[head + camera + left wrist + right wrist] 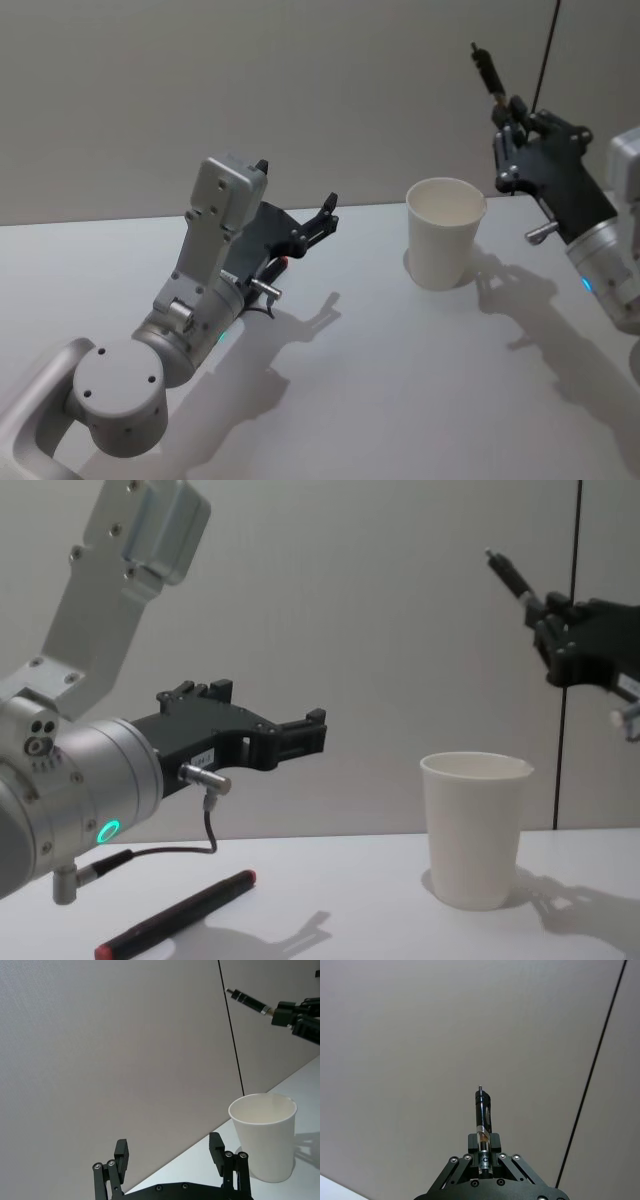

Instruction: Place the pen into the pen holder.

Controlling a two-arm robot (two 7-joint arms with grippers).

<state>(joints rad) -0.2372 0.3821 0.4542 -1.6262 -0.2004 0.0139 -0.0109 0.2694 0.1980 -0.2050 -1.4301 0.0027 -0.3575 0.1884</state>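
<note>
Clamping a black pen (pixel 483 1110) that pointed upward, the right gripper (pixel 484 1154) hung above and right of the pen holder (pixel 445 240) standing on the table (pixel 400 380). The left gripper (pixel 169 1144) hovered spread wide over a red-ended pen (pixel 175 915).

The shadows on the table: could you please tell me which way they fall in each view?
Head view: soft shadows of the pen holder and the open left gripper fall to their right on the table; that of the right gripper, raised with the pen, lies right of the pen holder. Chest view: the pen holder's shadow spreads right of its base. No glare.
</note>
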